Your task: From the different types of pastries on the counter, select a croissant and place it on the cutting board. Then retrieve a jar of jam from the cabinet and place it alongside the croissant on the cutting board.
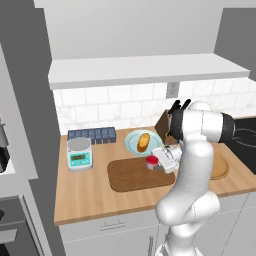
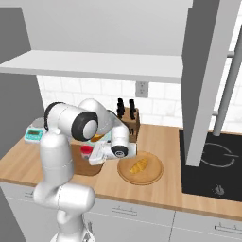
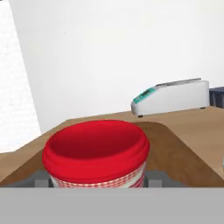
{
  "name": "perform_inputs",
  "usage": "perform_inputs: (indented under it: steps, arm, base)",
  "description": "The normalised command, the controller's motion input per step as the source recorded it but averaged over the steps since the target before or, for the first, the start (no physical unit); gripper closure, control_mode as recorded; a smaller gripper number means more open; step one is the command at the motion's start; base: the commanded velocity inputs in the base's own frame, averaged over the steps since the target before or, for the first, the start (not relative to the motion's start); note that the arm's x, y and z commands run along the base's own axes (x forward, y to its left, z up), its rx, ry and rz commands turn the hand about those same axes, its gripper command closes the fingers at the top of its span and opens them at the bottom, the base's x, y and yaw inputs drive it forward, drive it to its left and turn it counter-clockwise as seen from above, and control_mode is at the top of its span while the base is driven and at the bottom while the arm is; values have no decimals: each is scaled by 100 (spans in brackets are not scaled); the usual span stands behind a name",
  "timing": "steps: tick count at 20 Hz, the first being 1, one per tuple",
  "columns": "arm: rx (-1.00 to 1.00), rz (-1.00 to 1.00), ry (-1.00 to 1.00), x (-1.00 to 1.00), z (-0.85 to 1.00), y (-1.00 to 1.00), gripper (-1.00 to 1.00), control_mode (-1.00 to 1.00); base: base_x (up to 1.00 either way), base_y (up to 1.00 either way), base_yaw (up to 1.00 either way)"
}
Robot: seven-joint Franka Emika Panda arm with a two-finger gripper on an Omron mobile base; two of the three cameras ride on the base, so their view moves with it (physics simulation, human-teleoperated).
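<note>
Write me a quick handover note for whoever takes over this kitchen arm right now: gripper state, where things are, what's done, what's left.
Gripper: shut on the jar of jam, holding it low over the right end of the cutting board.
Croissant: lying on the round wooden plate, right of the board, not on the board.
Bun: on the pale blue plate behind the board.
Done: jam fetched and brought to the board.
Left: set the jar down and let go; the croissant appears not yet moved onto the board, so that step looks open too.
</note>
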Motion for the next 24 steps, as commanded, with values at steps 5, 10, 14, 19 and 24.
perform_inputs:
  steps: [5,10,14,19,24]
  arm:
    - [0,0,-1,-19,-9,0,-100,-100]
    - [0,1,-3,-10,60,7,-100,-100]
    - [0,2,-1,-13,39,4,-100,-100]
    - [-3,6,-14,-2,49,0,-100,-100]
    - [-20,12,-36,0,17,-3,-100,-100]
  base:
    - [0,0,0]
    - [0,0,0]
    - [0,0,0]
    - [0,0,0]
    - [0,0,0]
